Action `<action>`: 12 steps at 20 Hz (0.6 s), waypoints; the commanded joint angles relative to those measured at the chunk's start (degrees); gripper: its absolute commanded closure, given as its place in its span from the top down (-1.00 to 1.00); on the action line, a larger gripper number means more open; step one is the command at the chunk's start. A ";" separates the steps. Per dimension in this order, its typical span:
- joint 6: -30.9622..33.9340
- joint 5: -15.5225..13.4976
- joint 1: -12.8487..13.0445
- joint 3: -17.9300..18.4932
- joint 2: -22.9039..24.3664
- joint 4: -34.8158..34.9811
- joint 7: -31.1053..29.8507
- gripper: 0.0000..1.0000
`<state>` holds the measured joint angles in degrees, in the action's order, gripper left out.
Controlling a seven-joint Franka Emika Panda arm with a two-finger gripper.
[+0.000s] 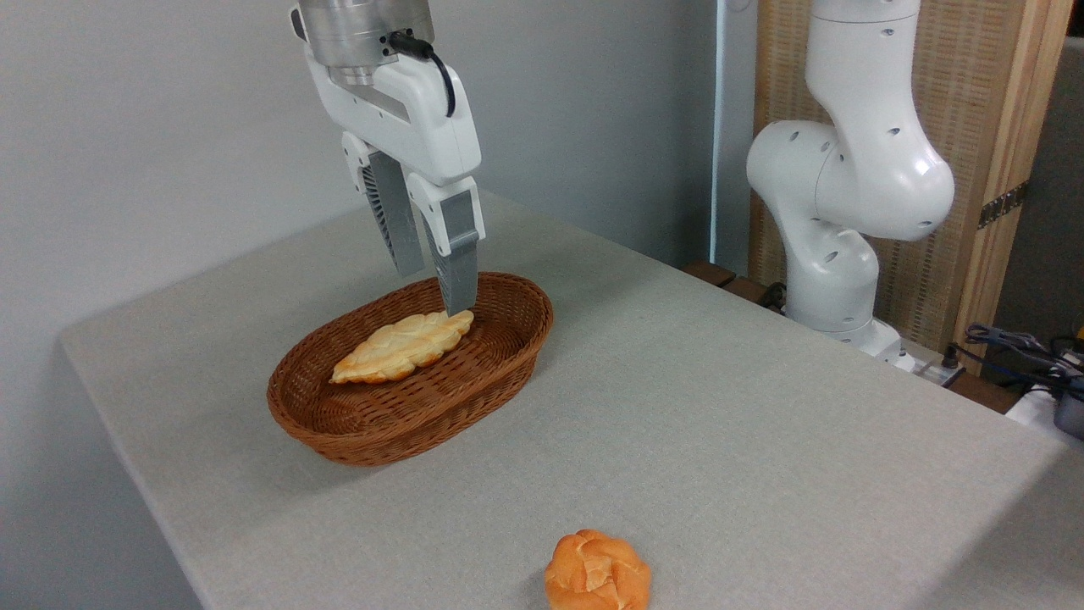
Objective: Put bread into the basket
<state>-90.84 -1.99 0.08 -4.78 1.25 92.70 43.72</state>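
Gripper [436, 292] fingers parted, empty, above woven wicker basket [406, 424] holding pale leaf-shaped loaf [402, 346]; glossy knotted roll [597, 574] well nearer the camera, its bottom cropped.

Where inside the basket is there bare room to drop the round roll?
In the basket, the near-left end, between the flat loaf and the front rim, shows bare weave. The far-right end is crowded: the gripper hangs over the loaf's tip. The round roll sits alone on open table.

Plain pale grey wall [152, 127], grey cloth-covered table [720, 407], woven wood-framed screen [991, 110], perhaps cables [1016, 343] at right.
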 commanded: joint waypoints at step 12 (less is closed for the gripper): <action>-24.04 0.85 0.19 18.39 6.05 22.08 18.56 1.00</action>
<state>-114.02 -1.95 -0.36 9.24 5.49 113.10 54.23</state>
